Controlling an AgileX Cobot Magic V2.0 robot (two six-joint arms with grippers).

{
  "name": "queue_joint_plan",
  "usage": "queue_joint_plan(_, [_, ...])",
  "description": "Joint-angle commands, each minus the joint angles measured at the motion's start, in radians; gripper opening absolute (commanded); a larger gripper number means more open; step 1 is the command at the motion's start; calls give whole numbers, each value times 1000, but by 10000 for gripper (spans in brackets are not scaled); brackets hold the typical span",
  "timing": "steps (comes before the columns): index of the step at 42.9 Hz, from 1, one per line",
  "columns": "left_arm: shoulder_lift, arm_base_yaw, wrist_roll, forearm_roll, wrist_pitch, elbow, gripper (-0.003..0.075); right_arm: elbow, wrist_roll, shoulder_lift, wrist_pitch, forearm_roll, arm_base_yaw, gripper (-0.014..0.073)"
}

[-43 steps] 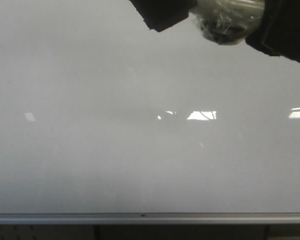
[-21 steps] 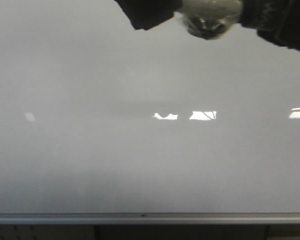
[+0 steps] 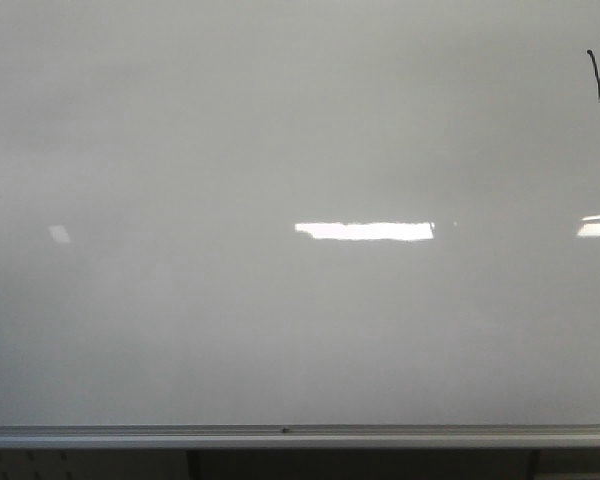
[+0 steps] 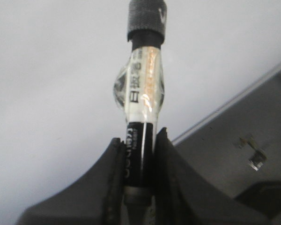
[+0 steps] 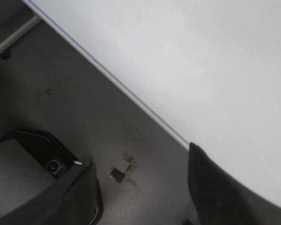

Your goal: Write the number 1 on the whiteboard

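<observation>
Whiteboard: the glossy whiteboard [image 3: 280,150] fills my front view, its silver frame edge running along the near side, bright window reflections across the middle.
Number 1: the number 1 [image 3: 594,77] stands as a short, thin black stroke, slightly slanted, at the far right of the board, well apart from the reflections.
Left gripper: my left gripper [image 4: 139,154] is clamped on the marker [image 4: 143,93], both fingers [image 4: 110,168] pressed to its black barrel, the capped-looking dark end pointing away from me over the board.
Right gripper: my right gripper [image 5: 140,187] is spread wide with nothing between its fingers, looking down at the board's frame edge and the grey floor [image 5: 84,117] beyond it.
Step in hand: I judge the stroke done and the job now one of lifting clear without smudging it.
How to do it well: I should draw the marker straight off the surface, not sideways across the wet line, and keep my grip firm so the barrel cannot tip back onto the board.
Risk: a loosened hold or a low sweep past the far right could add a stray mark beside the 1.
Unseen: neither arm shows in the front view, so I cannot tell how far the tip sits from the board.
</observation>
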Motion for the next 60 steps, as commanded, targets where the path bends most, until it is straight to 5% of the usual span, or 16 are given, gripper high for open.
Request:
queue_joint_plan(1, [-89,116,-43,6,-190,91,-20,-22,0,-9,-61,16,-8,457])
queue_joint_plan(12, [-91,360,-136,-128,-618,352,-20,-22,0,-8,-61,20,-8,457])
queue_joint_plan(37, [353,374,-126,-107,-1270,392,-20,-22,0,-8,-59,32,-8,457])
queue_joint_plan(60, [524,367,-126,-72,-1322,380,30,-22,0,-8,-59,33,-8,457])
